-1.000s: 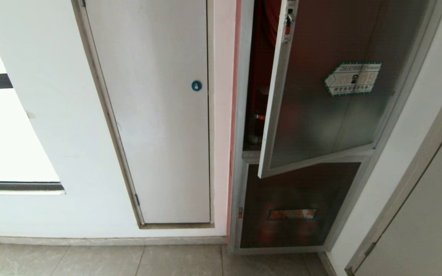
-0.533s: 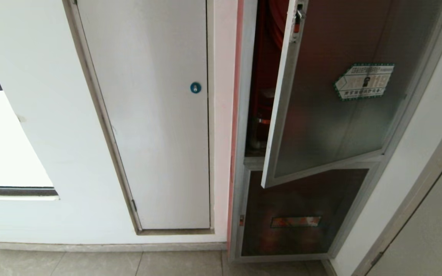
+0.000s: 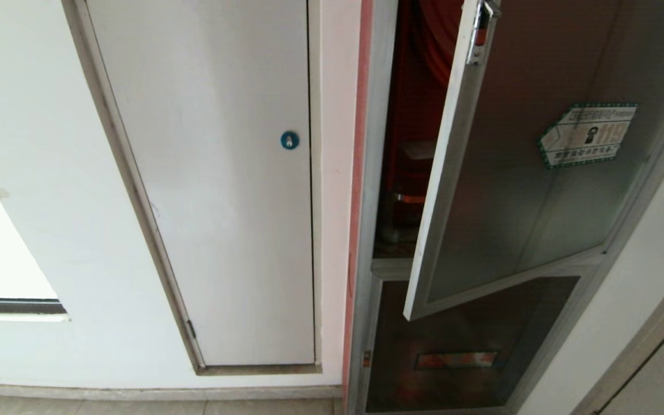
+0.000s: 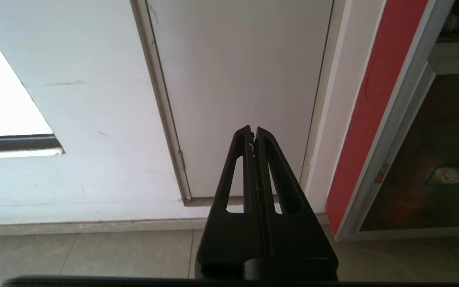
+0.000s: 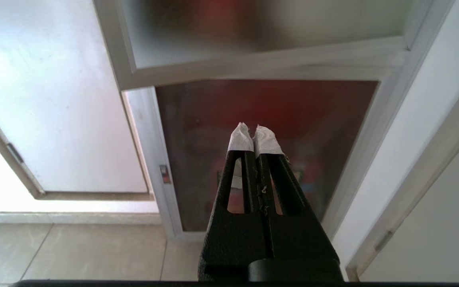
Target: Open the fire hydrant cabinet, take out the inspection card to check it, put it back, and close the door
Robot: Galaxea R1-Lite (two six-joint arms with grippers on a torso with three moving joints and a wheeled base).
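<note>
Here the fire hydrant cabinet (image 3: 375,242) stands set into the white wall, its silver frame running down beside a red strip. The door (image 3: 516,173), dark tinted glass in a silver frame, hangs partly ajar, swung out from the left side so that a narrow gap shows the red inside. On its glass sits the arrow sticker (image 3: 588,135), white with a green edge. At the upper edge of the door's free side there is a metal latch (image 3: 482,23). Through the gap part of the red hose reel (image 3: 438,40) shows high up, and lower down a metal fitting (image 3: 395,216) stands on the cabinet's shelf. The inspection card cannot be made out for certain in the gap. Below the door is the lower glass door (image 3: 459,357) with an orange label, closed. To the left of the cabinet is a plain white panel door (image 3: 217,190) with a round blue lock (image 3: 289,140).

Neither arm shows in the head view. The left pincer (image 4: 253,133) has its fingers pressed together, holding nothing, and points toward the foot of the white panel door. The right pincer (image 5: 255,133), its tips wrapped in white, is likewise together and empty, facing the lower glass door, just under the bottom rail of the open door.
</note>
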